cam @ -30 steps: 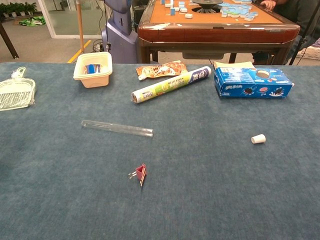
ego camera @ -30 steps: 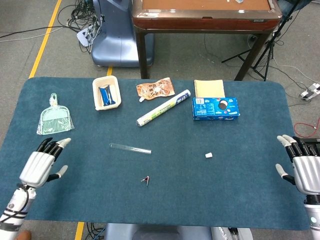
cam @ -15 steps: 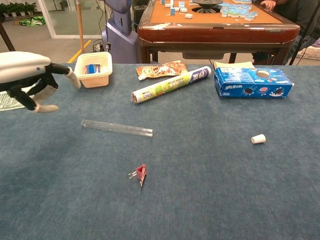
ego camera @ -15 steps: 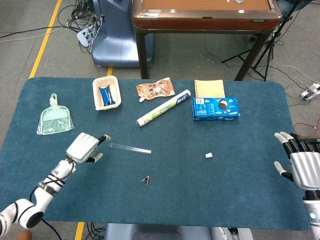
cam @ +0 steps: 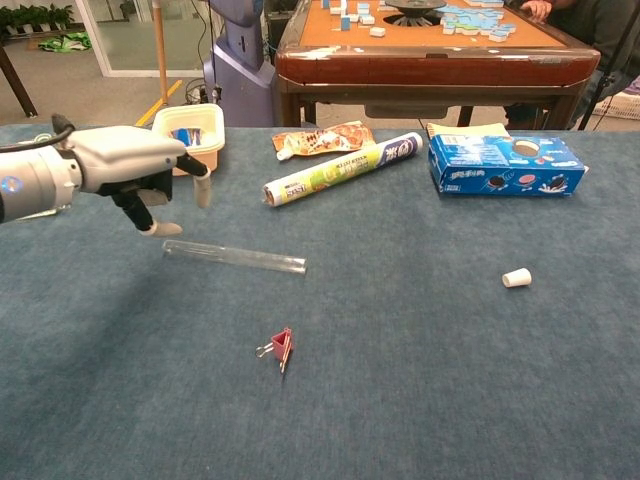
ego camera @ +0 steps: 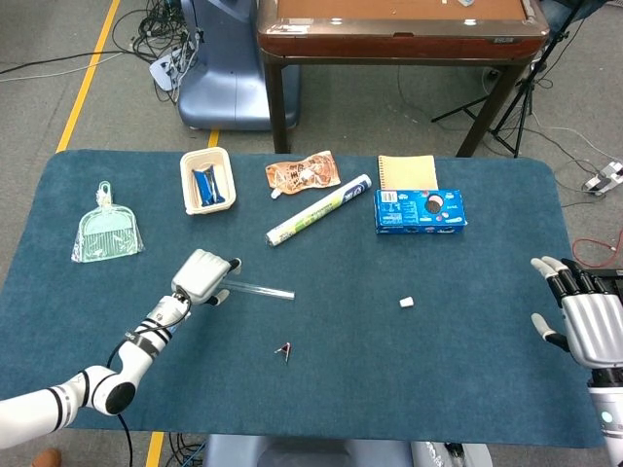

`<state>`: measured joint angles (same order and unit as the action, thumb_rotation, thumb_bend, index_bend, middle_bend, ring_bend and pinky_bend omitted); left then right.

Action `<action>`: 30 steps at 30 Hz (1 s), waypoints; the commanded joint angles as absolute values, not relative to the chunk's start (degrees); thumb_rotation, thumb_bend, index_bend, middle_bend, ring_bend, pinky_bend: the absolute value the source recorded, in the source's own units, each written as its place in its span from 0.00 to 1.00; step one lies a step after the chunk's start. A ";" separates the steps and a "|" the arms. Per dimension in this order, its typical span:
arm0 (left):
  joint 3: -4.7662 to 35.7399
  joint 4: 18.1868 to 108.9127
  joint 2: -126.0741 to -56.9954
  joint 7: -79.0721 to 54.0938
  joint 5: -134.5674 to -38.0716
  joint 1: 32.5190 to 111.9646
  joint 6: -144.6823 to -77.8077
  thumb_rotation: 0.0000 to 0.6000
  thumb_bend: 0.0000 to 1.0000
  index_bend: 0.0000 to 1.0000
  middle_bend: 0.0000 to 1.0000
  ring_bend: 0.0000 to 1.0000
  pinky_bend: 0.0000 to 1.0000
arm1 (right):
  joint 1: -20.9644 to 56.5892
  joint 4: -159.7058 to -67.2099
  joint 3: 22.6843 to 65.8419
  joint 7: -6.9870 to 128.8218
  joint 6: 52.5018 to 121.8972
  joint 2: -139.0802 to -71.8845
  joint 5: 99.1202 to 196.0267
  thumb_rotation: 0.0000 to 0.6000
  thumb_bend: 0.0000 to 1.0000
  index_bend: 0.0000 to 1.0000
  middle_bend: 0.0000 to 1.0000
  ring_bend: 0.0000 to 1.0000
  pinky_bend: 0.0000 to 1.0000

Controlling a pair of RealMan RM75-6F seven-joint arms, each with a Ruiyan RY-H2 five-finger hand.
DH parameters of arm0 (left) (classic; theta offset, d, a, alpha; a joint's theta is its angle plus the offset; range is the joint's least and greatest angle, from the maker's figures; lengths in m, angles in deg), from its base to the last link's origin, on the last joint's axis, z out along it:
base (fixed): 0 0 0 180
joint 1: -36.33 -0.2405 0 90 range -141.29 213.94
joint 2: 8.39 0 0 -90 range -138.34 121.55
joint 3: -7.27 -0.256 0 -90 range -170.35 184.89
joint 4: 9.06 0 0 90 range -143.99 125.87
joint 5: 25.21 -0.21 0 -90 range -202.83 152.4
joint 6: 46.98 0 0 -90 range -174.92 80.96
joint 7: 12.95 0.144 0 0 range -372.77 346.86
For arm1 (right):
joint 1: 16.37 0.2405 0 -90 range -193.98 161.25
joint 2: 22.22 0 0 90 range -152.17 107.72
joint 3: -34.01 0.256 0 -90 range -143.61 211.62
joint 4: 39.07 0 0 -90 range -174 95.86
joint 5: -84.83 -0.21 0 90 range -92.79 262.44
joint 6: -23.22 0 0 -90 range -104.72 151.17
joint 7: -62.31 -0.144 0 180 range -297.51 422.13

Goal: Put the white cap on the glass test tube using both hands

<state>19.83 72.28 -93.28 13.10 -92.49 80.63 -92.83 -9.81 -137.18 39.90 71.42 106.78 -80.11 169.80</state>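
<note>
The glass test tube (ego camera: 255,288) (cam: 235,257) lies flat on the blue table, left of centre. My left hand (ego camera: 202,274) (cam: 135,165) hovers over the tube's left end, fingers curled downward and holding nothing. The small white cap (ego camera: 407,303) (cam: 516,278) lies on its side right of centre, far from both hands. At the table's right edge my right hand (ego camera: 580,316) is open with fingers spread; only the head view shows it.
A red binder clip (ego camera: 283,349) (cam: 279,347) lies in front of the tube. Further back are a foil roll (ego camera: 319,209), a cookie box (ego camera: 420,210), a snack bag (ego camera: 303,174), a notebook (ego camera: 407,171), a cream tray (ego camera: 206,180) and a green dustpan (ego camera: 106,230).
My left hand has swung in from the table's left edge to just above the tube's left end. The right hand has shifted only slightly. Tube and cap have not moved.
</note>
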 commanded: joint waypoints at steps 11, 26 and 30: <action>19.63 67.22 -101.12 21.15 -80.11 87.21 -91.61 1.00 0.26 0.46 1.00 0.97 1.00 | -10.08 -135.88 39.44 69.57 106.41 -79.88 169.11 1.00 0.25 0.20 0.20 0.13 0.27; 18.01 63.67 -105.46 25.18 -72.54 91.11 -92.33 1.00 0.26 0.46 1.00 0.97 1.00 | -10.46 -133.94 39.19 67.51 106.43 -80.03 168.60 1.00 0.25 0.20 0.20 0.13 0.27; 17.54 63.09 -106.06 25.78 -71.11 91.84 -92.39 1.00 0.26 0.47 1.00 0.97 1.00 | -10.50 -133.63 39.12 67.21 106.42 -80.12 168.60 1.00 0.25 0.20 0.20 0.13 0.27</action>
<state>17.69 63.26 -105.89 25.61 -71.40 91.62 -92.38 -10.50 -133.62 39.12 67.21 106.42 -80.12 168.60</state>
